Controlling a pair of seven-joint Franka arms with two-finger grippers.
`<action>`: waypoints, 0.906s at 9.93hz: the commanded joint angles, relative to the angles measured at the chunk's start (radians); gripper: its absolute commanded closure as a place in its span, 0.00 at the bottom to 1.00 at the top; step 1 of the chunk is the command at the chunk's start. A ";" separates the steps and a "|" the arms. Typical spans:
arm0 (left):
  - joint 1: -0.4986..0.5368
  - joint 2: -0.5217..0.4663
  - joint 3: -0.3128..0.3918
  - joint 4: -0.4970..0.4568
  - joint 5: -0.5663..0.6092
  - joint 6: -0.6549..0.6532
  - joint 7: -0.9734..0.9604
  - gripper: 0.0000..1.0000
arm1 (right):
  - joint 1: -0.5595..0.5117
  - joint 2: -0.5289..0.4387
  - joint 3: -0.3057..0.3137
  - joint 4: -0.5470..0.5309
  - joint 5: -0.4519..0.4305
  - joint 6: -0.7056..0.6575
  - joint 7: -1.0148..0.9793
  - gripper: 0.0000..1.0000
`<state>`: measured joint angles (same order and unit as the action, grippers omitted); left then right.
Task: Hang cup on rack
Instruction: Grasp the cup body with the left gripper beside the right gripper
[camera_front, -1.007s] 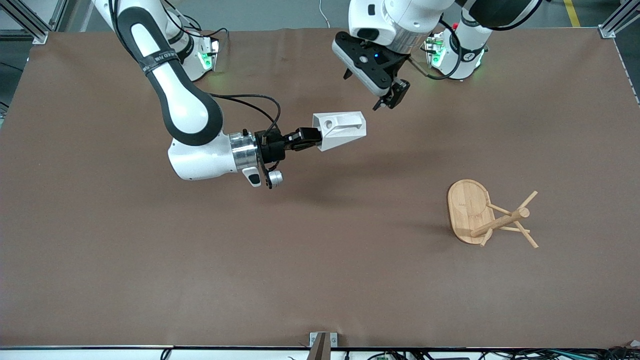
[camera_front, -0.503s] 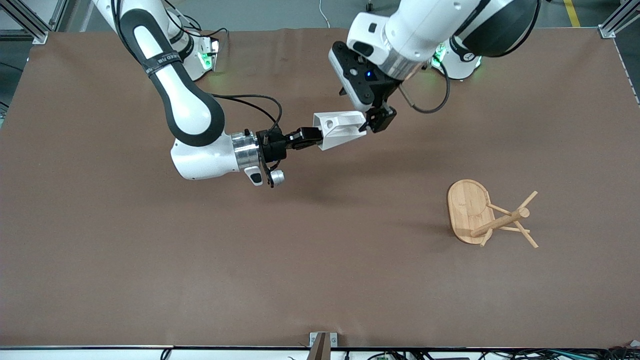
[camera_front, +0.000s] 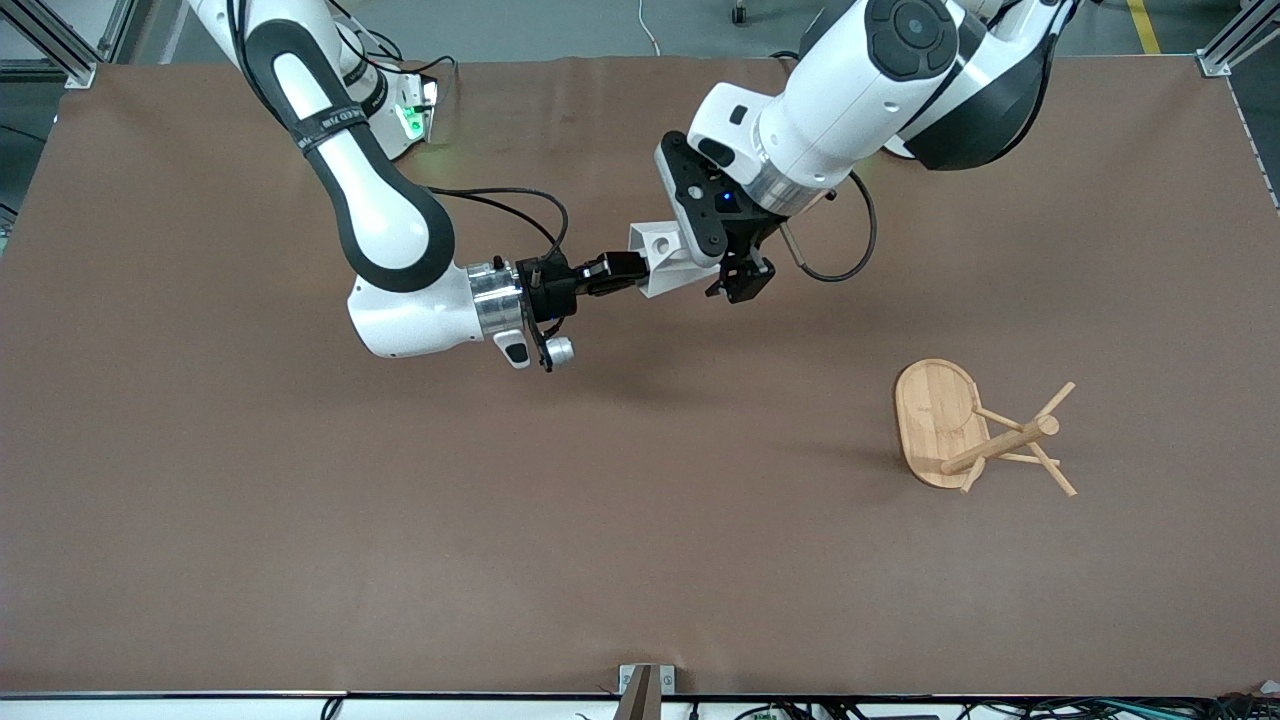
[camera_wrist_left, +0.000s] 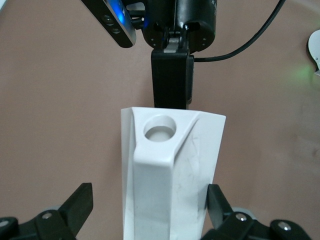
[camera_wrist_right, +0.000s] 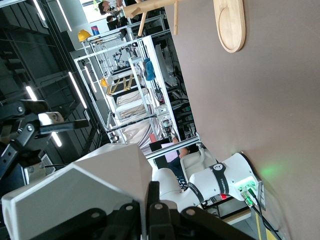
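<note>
Over the middle of the brown table (camera_front: 400, 520), in the front view, we see the cup (camera_front: 662, 264) held up in the air, lying on its side. The right gripper (camera_front: 618, 272) comes in from the right arm's end of the table and has its fingers closed on the wall at the cup's wide mouth end. The left gripper (camera_front: 738, 280) reaches down from the left arm and sits at the cup's narrow bottom end, partly covering it. The round hole in the cup's handle faces up toward the camera. The rack (camera_front: 975, 428) stands on the table toward the left arm's end, nearer to the front camera than the cup and well apart from it, with its oval base flat and its pegs angled off the central post.

In the left wrist view we look along the cup (camera_wrist_left: 170, 175), handle and its round hole facing us. The left gripper's two black fingers (camera_wrist_left: 75, 205) stand spread wide on either side of the cup's body; we cannot tell whether the fingers touch it. The right gripper (camera_wrist_left: 172, 80) clamps the cup's other end.

In the right wrist view we see the right gripper's fingers (camera_wrist_right: 152, 212) pinched on the cup (camera_wrist_right: 75, 200) wall, and the rack (camera_wrist_right: 227, 22) base shows against the table.
</note>
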<state>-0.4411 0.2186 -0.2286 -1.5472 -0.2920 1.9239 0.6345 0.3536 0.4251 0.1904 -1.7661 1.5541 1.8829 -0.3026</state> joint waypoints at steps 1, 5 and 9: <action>0.007 0.038 -0.005 -0.022 -0.022 -0.008 0.021 0.00 | -0.007 -0.028 0.015 -0.019 0.034 -0.005 0.011 0.99; 0.007 0.050 -0.003 -0.033 -0.022 -0.036 0.019 0.08 | -0.007 -0.072 0.015 -0.019 0.032 -0.008 0.100 0.99; 0.007 0.045 -0.003 -0.031 -0.022 -0.046 -0.004 0.91 | -0.007 -0.077 0.014 -0.019 0.032 -0.007 0.106 0.99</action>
<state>-0.4331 0.2341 -0.2296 -1.5440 -0.3130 1.8638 0.6376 0.3535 0.4066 0.1888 -1.7684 1.5484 1.9007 -0.2280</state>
